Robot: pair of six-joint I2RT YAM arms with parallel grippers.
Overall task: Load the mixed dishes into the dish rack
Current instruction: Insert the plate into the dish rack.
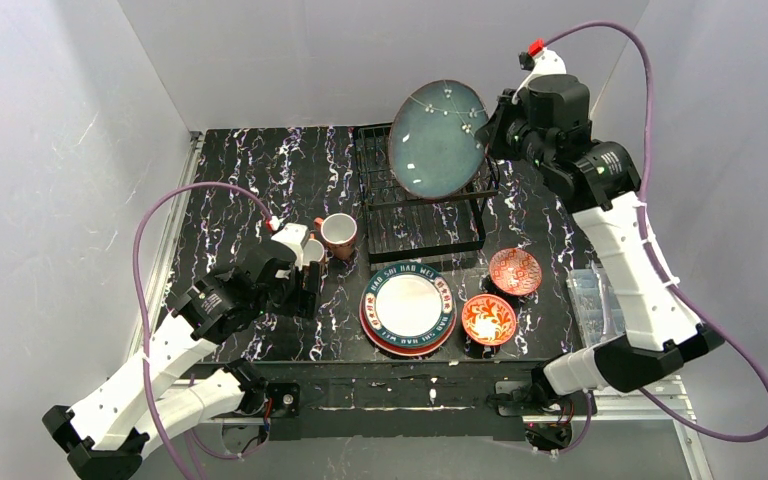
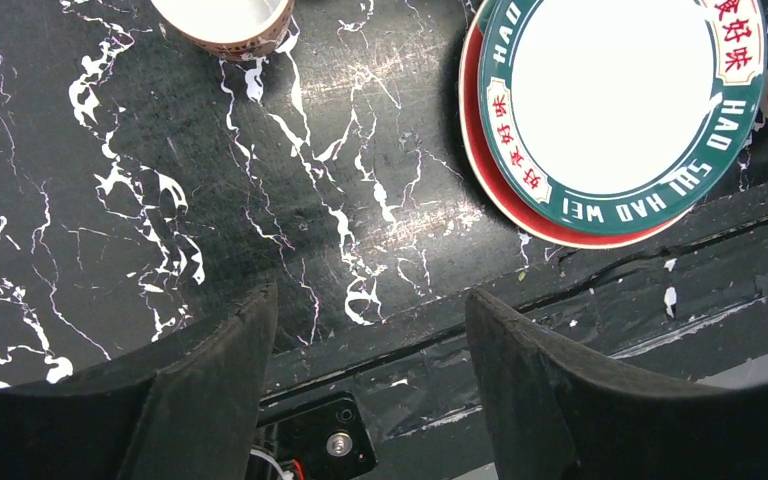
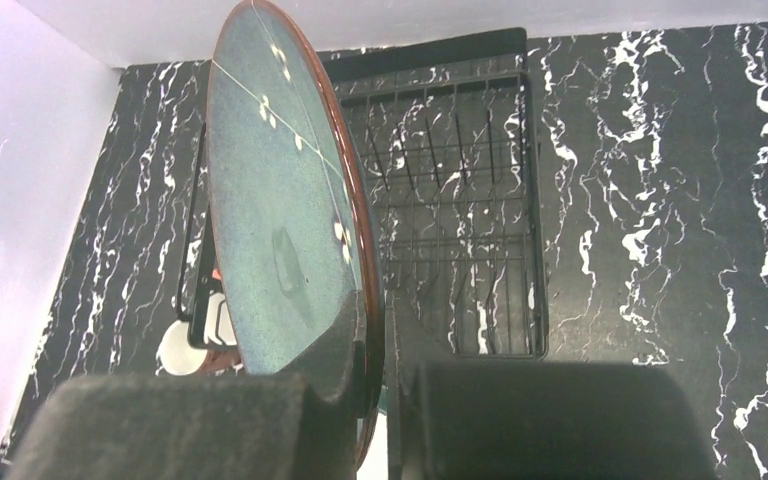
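My right gripper (image 1: 492,132) is shut on the rim of the dark teal plate (image 1: 438,138), holding it on edge above the black wire dish rack (image 1: 425,222). The right wrist view shows the fingers (image 3: 345,335) pinching the plate (image 3: 280,220) over the rack (image 3: 455,215). My left gripper (image 1: 306,287) is open and empty, well above the table beside two terracotta mugs (image 1: 338,234), one partly hidden under the wrist. A white plate with a green lettered rim (image 1: 408,305) lies on a red plate (image 2: 520,195). Two red-patterned bowls (image 1: 514,270) (image 1: 488,318) sit to their right.
The left wrist view shows one mug's rim (image 2: 225,20), the plate stack (image 2: 620,100) and the table's front edge (image 2: 560,290) between the open fingers (image 2: 235,340). A clear plastic container (image 1: 590,293) sits at the table's right edge. White walls enclose the table.
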